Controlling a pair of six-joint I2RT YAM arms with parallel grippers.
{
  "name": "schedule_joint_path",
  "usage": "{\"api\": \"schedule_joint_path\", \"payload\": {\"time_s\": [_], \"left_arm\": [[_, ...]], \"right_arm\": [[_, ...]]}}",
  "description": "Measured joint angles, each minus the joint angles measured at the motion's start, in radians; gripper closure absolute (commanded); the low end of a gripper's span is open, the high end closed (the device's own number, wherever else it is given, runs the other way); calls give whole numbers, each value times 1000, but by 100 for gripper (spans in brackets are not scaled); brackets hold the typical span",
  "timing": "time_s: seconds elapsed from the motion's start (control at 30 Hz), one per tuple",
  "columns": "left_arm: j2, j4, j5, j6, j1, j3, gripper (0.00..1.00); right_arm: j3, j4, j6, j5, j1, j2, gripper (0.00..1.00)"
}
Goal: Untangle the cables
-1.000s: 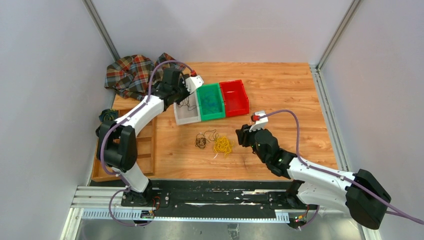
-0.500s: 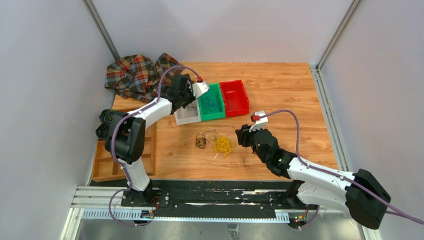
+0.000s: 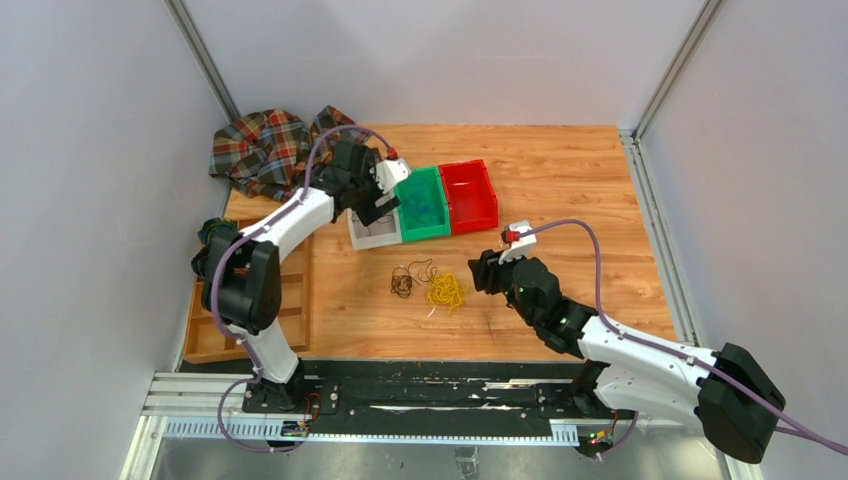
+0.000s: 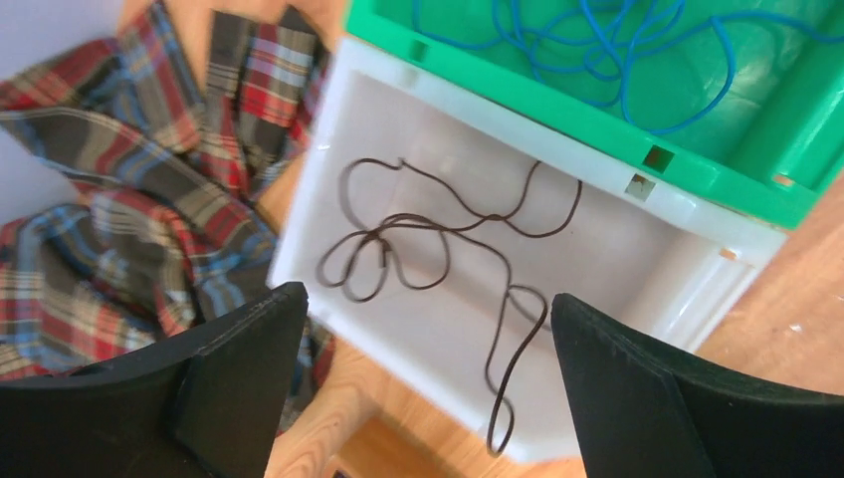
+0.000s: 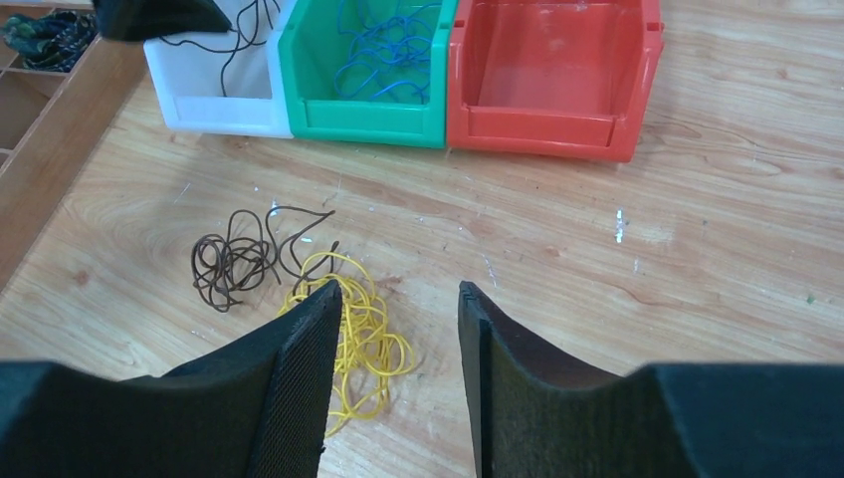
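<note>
My left gripper [image 4: 426, 295] hangs open over the white bin [image 4: 637, 259], nothing between its fingers. A thin dark cable [image 4: 445, 231] lies loose in that bin, one loop draped over the near wall. A blue cable [image 4: 597, 50] sits in the green bin [image 4: 557, 110]. On the table lie a yellow cable bunch [image 5: 370, 334] and a dark cable bunch [image 5: 231, 264], touching at their edges. My right gripper [image 5: 399, 286] is open low over the table, its left finger partly covering the yellow bunch, holding nothing. From above, the right gripper [image 3: 482, 272] sits just right of the yellow bunch [image 3: 446, 291].
A red bin [image 5: 542, 124] with nothing visible in it stands right of the green one. A plaid cloth [image 3: 265, 150] lies at the back left. A wooden compartment tray [image 3: 295, 290] runs along the left edge, with a dark coiled bundle [image 3: 213, 232] in its back compartment.
The left gripper has opened over the white bin and the dark cable now lies loose inside. The right gripper's jaws have spread slightly wider.
</note>
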Motion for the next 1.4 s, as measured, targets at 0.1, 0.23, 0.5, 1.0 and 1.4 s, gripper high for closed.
{"api": "schedule_joint_path", "payload": {"time_s": [0.1, 0.23, 0.5, 1.0, 1.4], "left_arm": [[-55, -103, 69, 0, 30, 68, 2], [-152, -226, 181, -1, 76, 154, 2], [-313, -366, 350, -34, 81, 122, 13], [-354, -557, 497, 13, 61, -73, 1], [-355, -543, 538, -30, 42, -122, 1]], "right_arm": [[12, -4, -10, -19, 0, 5, 49], [57, -4, -28, -60, 0, 54, 44], [200, -3, -60, -143, 23, 261, 44], [355, 3, -80, -389, 62, 583, 44], [409, 6, -47, -424, 62, 714, 63]]}}
